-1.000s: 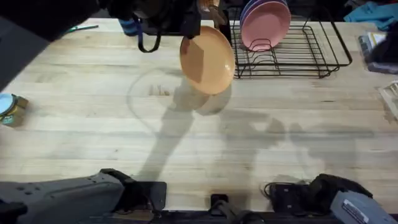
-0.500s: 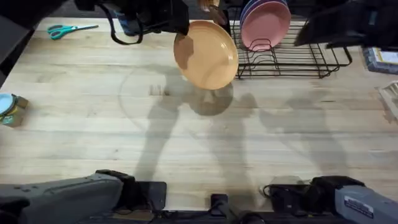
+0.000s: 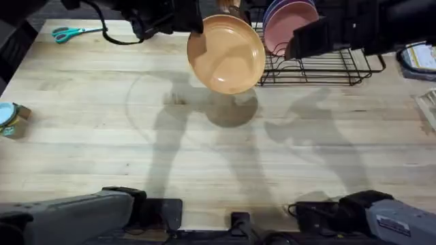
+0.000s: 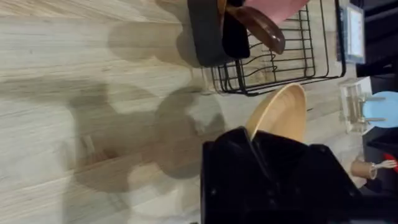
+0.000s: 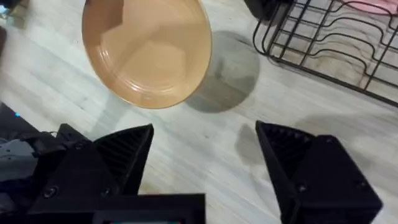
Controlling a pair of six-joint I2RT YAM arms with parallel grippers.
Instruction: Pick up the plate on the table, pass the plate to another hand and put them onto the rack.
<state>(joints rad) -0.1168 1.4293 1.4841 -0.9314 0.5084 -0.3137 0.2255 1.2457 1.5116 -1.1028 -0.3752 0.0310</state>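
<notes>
Orange-tan, the plate (image 3: 226, 54) hangs clear of the table (image 3: 102, 156) overhead, pinched at its edge by my left gripper (image 3: 193, 17) just beside the rack (image 3: 334, 64); over the last second my right gripper (image 3: 303, 42) has swung in from out of frame to flank it. From the left wrist I see the rim caught between my fingers; from the right wrist my jaws stand wide apart facing the plate's face, so I judge the handover is next.

Plate (image 3: 227, 54) aloft — beside the rack (image 3: 320, 58)
</notes>
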